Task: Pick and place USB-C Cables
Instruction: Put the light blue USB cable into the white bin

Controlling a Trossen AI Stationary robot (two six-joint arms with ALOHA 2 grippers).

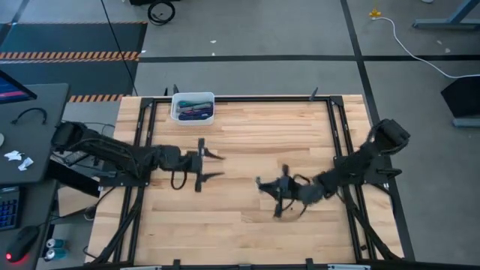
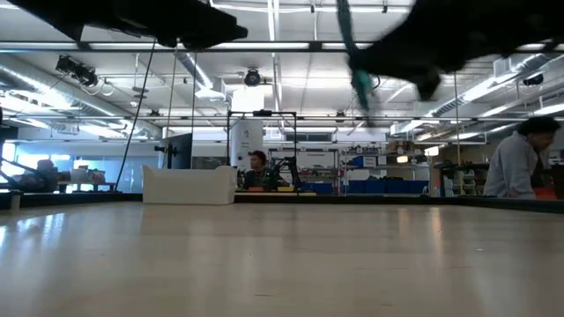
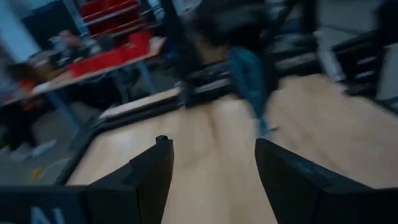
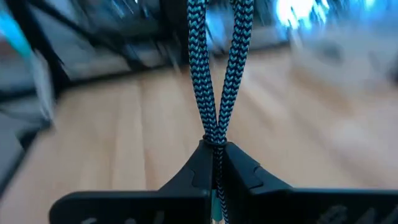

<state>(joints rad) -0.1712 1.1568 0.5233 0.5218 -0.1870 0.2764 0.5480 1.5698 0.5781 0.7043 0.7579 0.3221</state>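
Observation:
A teal braided USB-C cable [image 4: 214, 81] is held in my right gripper [image 4: 214, 148], which is shut on it above the middle of the table [image 1: 261, 185]. In the low view the cable [image 2: 359, 79] hangs under the dark gripper [image 2: 423, 48], well above the tabletop. My left gripper [image 1: 217, 166] stands open left of centre, pointing toward the right gripper, with nothing between its fingers [image 3: 155, 168]. In the left wrist view the teal cable [image 3: 249, 78] shows ahead of it, blurred. My right gripper pinches the teal cable between its two fingertips, where two strands [image 4: 216, 134] lie side by side. Both strands run on past the fingertips. The cable is lifted clear of the table and hangs loose below the gripper [image 2: 363, 92].
A white bin [image 1: 193, 107] with several coloured cables stands at the table's far edge, left of centre [image 2: 189, 185]. Black frame rails [image 1: 341, 142] run along the table's sides and far edge. People sit and stand in the room beyond [image 2: 520, 163].

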